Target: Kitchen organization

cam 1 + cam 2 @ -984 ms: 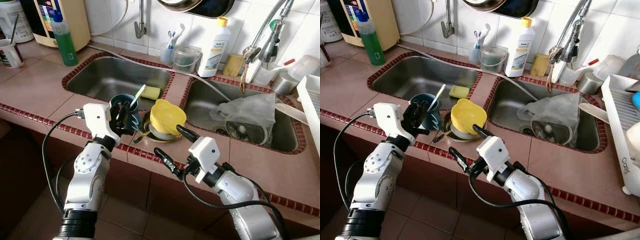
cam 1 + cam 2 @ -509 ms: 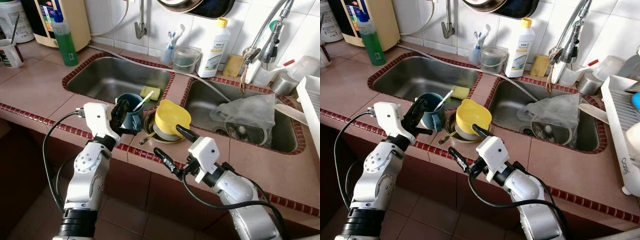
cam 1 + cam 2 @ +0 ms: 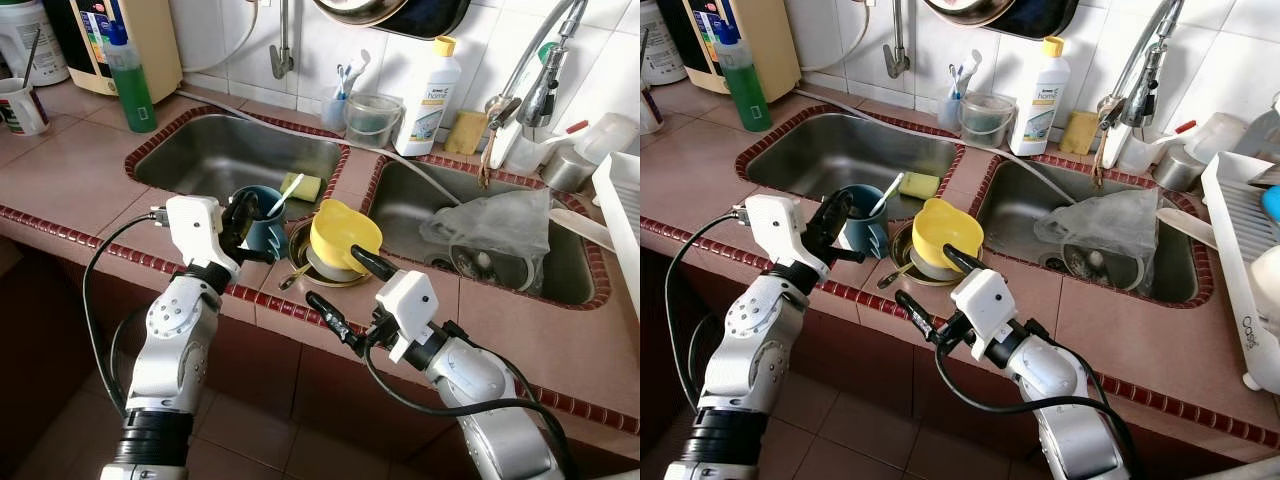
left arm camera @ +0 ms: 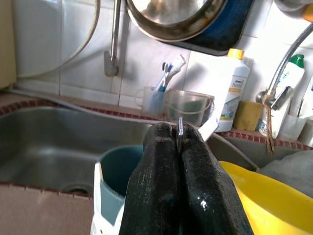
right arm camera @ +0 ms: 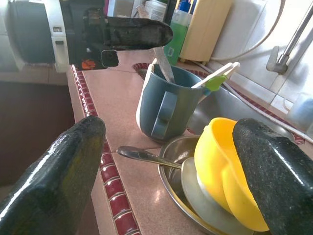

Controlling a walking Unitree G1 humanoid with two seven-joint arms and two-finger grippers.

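A blue mug [image 3: 262, 224] stands on the tiled counter by the left sink's front rim, with a white and green stick [image 3: 283, 192] leaning out of it. My left gripper [image 3: 240, 214] sits at the mug's near rim, shut on a thin metal utensil [image 5: 164, 68] that reaches down into the mug. Right of the mug, a yellow bowl [image 3: 343, 233] lies tilted on stacked metal plates [image 3: 300, 264], and a spoon [image 5: 142, 155] pokes out from between them. My right gripper [image 3: 348, 290] hovers open at the counter's front edge, just short of the bowl.
The left sink [image 3: 210, 150] holds a yellow sponge [image 3: 309, 186]. The right sink [image 3: 560, 270] holds a plastic bag [image 3: 495, 225] over a bowl. A green soap bottle [image 3: 128, 80], a white detergent bottle [image 3: 428, 95] and a dish rack [image 3: 1240, 260] line the edges.
The blue mug has stayed in about the same spot, my left gripper rising slightly. The right arm has barely moved.
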